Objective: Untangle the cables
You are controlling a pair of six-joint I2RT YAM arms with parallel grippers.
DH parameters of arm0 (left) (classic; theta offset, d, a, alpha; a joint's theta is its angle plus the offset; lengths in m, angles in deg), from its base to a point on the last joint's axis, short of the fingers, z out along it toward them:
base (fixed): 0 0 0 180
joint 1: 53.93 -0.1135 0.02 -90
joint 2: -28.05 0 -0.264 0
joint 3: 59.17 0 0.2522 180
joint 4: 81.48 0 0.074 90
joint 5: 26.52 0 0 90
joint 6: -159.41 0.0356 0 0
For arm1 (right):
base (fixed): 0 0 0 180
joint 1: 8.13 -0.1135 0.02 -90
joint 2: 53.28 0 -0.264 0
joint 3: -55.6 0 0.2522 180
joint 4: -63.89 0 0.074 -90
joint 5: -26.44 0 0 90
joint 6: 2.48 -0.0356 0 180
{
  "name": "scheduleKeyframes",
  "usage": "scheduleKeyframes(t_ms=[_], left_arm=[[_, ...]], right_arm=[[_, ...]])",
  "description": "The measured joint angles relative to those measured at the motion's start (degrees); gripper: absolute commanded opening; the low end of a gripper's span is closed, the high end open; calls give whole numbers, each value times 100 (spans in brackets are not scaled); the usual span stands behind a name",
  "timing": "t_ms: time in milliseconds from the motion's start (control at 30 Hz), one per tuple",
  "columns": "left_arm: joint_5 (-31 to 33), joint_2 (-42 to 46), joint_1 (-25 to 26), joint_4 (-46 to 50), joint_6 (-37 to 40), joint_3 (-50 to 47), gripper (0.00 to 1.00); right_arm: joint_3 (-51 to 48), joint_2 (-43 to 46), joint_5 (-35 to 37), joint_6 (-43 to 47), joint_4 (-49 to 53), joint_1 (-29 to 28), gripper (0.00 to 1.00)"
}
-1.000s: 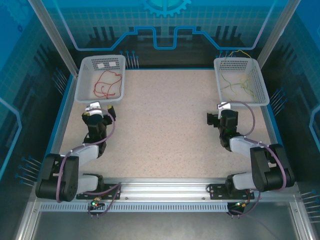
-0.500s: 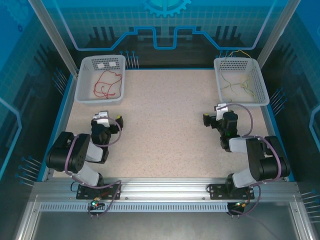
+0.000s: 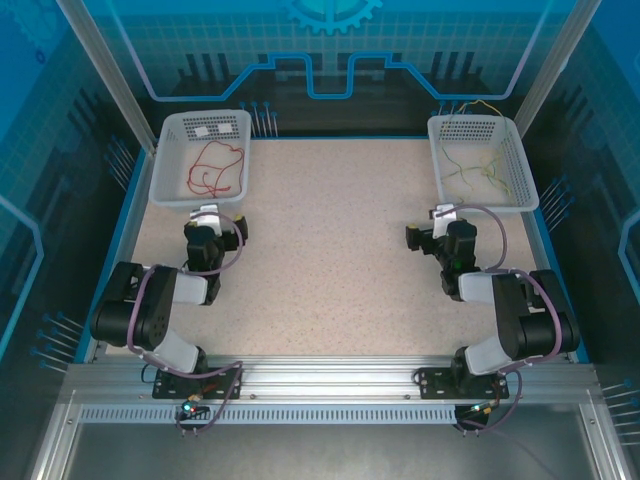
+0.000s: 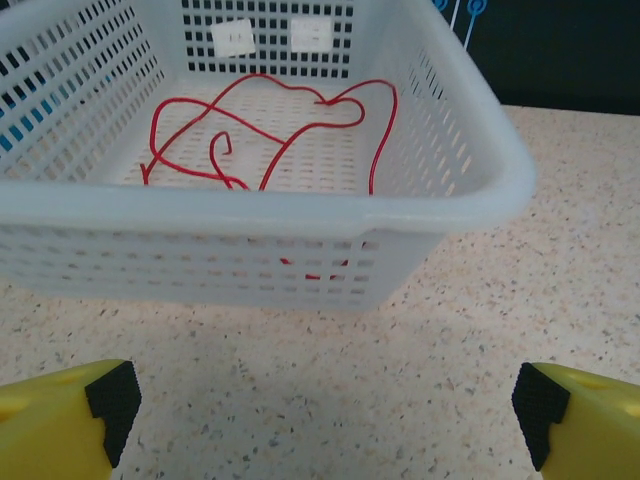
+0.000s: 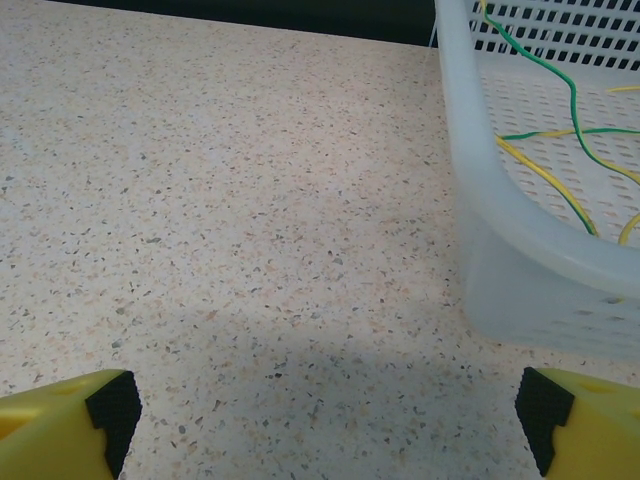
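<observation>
A thin red cable (image 3: 215, 168) (image 4: 290, 130) lies looped in the white basket (image 3: 165, 195) at the back left. Thin yellow and green cables (image 3: 475, 170) (image 5: 560, 150) lie in the white basket (image 3: 440, 180) at the back right. My left gripper (image 3: 213, 222) (image 4: 325, 410) hangs open just in front of the left basket (image 4: 300, 215), nothing between its yellow fingers (image 4: 70, 420). On the other side my right gripper (image 3: 432, 228) (image 5: 325, 410) is open over bare table, left of the right basket (image 5: 500, 220), its fingers (image 5: 70, 420) empty.
The speckled table (image 3: 330, 250) is fenced by a blue-edged frame and glass walls. The aluminium rail (image 3: 330, 385) with both arm bases runs along the near edge. Purple-grey arm cables (image 3: 500, 235) loop beside each wrist.
The left arm shifted a little to the right and lowered slightly, its gripper staying in front of the left basket. The right arm drew in a little and has held since. Both grippers stayed open.
</observation>
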Motion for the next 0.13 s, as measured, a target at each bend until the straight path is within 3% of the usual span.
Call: scheduleKeyframes(t_ms=[133], left_arm=[[15,0,0,111,0,0,99]], right_arm=[[0,0,-76,-4,13,35,100]])
